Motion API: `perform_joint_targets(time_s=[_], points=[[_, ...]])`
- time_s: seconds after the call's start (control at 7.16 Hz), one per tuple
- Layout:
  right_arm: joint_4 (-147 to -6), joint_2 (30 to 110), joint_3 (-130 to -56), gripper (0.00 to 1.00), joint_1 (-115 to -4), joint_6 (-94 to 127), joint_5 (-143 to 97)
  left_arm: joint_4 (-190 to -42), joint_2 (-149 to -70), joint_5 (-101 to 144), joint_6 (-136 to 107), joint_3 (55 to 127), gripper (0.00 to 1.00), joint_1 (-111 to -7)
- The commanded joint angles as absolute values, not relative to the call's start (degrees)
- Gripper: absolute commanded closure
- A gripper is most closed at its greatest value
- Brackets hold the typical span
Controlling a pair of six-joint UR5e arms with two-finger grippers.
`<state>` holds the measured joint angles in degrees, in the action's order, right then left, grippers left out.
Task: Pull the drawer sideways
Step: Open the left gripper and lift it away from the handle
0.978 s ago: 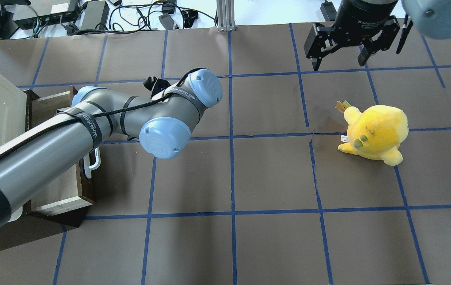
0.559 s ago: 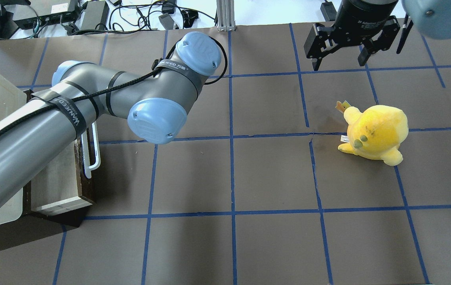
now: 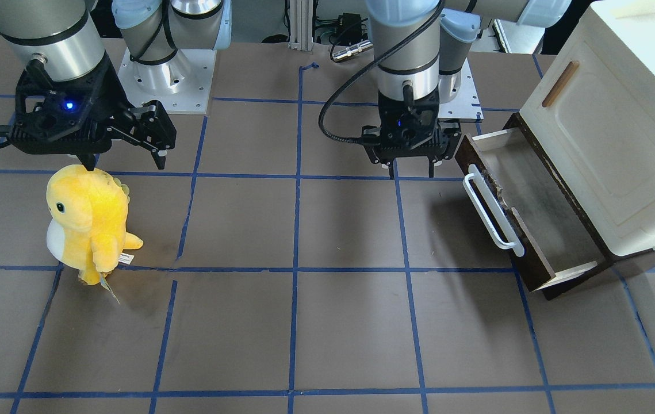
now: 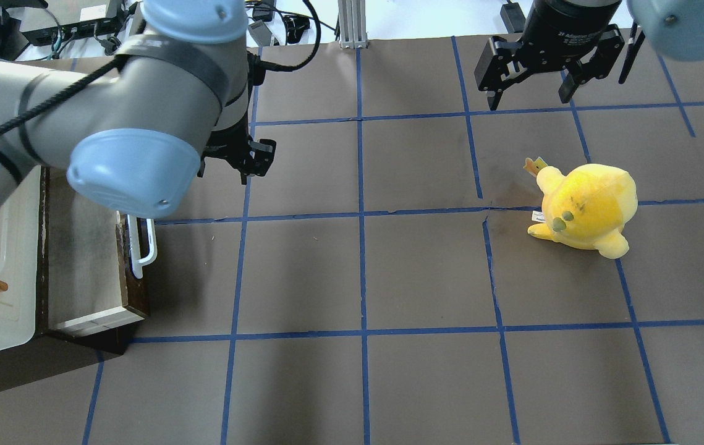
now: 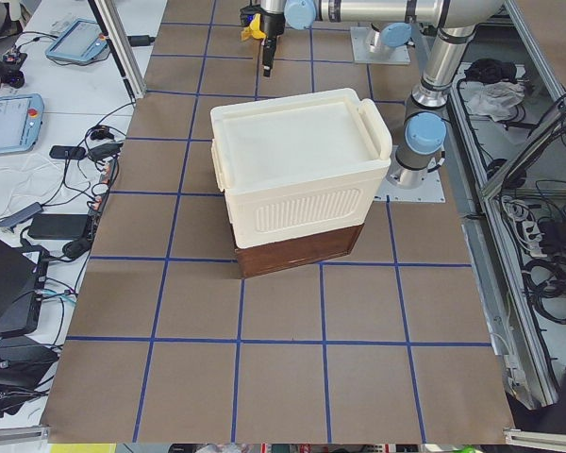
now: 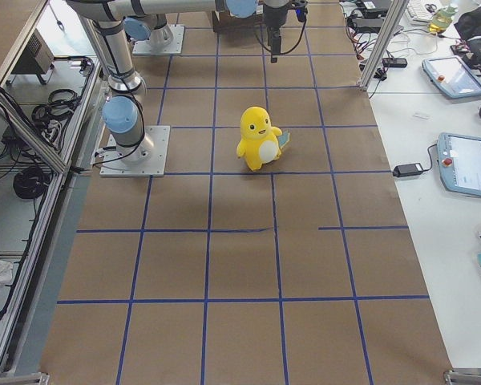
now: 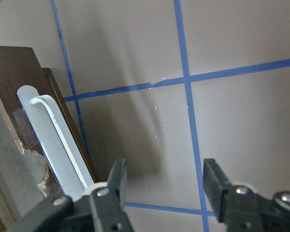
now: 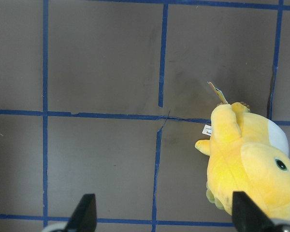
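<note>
The drawer (image 3: 540, 221) stands pulled out of the cabinet, with a dark brown front, a white bar handle (image 3: 491, 210) and pale inner walls; it also shows in the overhead view (image 4: 83, 266) with its handle (image 4: 141, 247). My left gripper (image 3: 410, 168) is open and empty, above the mat beside the drawer's far end and clear of the handle. In the left wrist view its fingers (image 7: 117, 176) stand apart, with the handle (image 7: 53, 140) to their left. My right gripper (image 3: 126, 161) is open and empty, hanging behind a yellow plush (image 3: 88, 221).
The cream-white cabinet (image 3: 609, 144) with a small brown wooden handle (image 3: 560, 83) sits over the drawer at the table's end on my left. The yellow plush (image 4: 583, 207) stands under my right gripper (image 4: 528, 99). The brown mat (image 4: 364, 272) carries blue tape lines.
My left arm has risen and swung away from over the drawer toward the far side of the table. The drawer has stayed where it was. The right arm has not moved.
</note>
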<state>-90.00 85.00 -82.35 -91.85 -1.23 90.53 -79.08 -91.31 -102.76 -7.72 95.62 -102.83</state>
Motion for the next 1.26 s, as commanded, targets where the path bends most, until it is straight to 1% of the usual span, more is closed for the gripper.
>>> perform_joint_targets(time_s=[0.0, 0.14, 0.28, 0.84, 1.12], points=[[-90.0, 85.0, -82.4, 0.00, -91.8, -1.2, 90.5, -81.5, -85.4, -94.1, -7.6, 95.5, 0.30, -97.1], [-90.0, 85.0, -82.4, 0.00, -91.8, -1.3, 90.5, -81.9, -83.9, -91.1, -7.5, 95.1, 0.18, -93.3], [-90.0, 85.0, -82.4, 0.00, -91.8, -1.3, 90.5, -82.1, -82.9, -90.9, -5.2, 94.9, 0.00, -91.1], [-90.0, 85.0, -82.4, 0.00, -91.8, -1.2, 90.5, -82.6, -82.4, -91.1, -2.0, 95.4, 0.00, -90.0], [-90.0, 85.0, -82.4, 0.00, -91.8, -1.2, 90.5, -82.3, -83.7, -90.6, -2.0, 94.5, 0.00, -89.9]])
